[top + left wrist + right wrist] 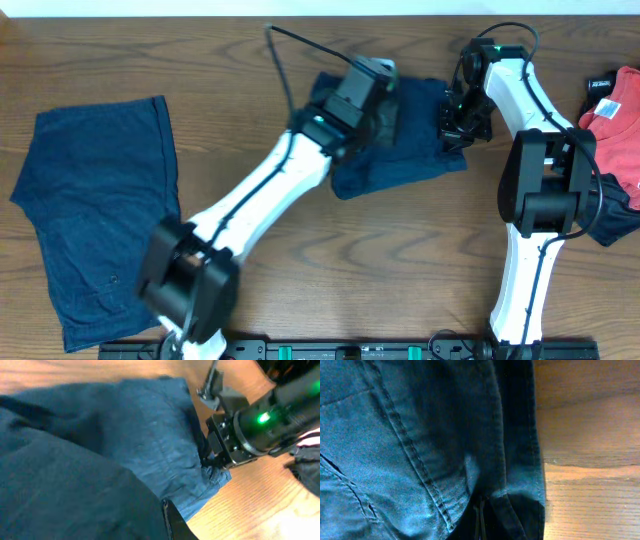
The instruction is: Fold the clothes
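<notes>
- Presently two navy garments on the table (400,260): flat garment (100,200) at its left end, bunched garment (410,160) at its far middle.
- Left gripper (378,118) and right gripper (456,135): both pinched closed on the bunched garment.

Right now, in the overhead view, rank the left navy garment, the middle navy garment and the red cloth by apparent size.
1. Left navy garment, spread flat.
2. Middle navy garment, bunched and partly covered.
3. Red cloth, cut off by the frame edge, so its full size is unsure.
</notes>
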`<act>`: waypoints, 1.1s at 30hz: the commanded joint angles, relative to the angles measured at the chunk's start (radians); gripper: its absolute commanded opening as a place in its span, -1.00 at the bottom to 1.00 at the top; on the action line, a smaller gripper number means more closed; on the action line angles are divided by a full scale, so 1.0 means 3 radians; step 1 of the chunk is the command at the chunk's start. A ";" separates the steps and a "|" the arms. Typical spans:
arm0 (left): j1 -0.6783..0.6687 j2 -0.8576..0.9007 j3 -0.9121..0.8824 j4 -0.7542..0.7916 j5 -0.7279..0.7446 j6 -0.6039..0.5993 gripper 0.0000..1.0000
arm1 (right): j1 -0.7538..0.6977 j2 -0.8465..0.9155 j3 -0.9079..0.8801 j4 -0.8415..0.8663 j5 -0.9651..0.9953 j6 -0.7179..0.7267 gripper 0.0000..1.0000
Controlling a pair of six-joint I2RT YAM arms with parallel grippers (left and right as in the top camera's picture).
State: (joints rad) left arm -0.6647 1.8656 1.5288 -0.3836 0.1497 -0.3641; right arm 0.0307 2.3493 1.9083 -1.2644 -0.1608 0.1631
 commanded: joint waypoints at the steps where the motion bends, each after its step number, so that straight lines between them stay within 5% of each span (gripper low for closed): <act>1: -0.0109 0.0217 0.0076 0.0123 -0.0015 -0.0011 -0.88 | 0.0033 0.0031 0.0020 -0.0015 -0.0015 -0.0051 -0.98; 11: -0.0207 0.0535 0.0076 0.0422 -0.0004 -0.0048 -0.87 | 0.0033 0.0031 0.0020 -0.0015 -0.0015 -0.0050 -0.97; 13: -0.0207 0.0535 0.0076 0.0468 -0.0005 -0.0047 -0.53 | 0.0033 0.0031 0.0020 -0.0014 -0.0015 -0.0050 -0.97; 23: -0.0207 0.0535 0.0076 0.0514 -0.0004 -0.0047 -0.42 | 0.0027 0.0031 0.0022 -0.0023 -0.0001 -0.0065 -0.97; 25: -0.0209 0.0537 0.0076 0.0534 -0.0003 -0.0048 -0.25 | 0.0027 0.0031 0.0022 -0.0027 -0.0003 -0.0065 -0.98; 33: -0.0211 0.0537 0.0076 0.0646 -0.0003 -0.0048 -0.26 | 0.0006 0.0031 0.0022 -0.0025 0.0000 -0.0065 -0.97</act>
State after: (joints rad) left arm -0.7231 2.0254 1.5288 -0.2001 0.1501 -0.3847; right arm 0.0307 2.3493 1.9083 -1.2701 -0.1604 0.1551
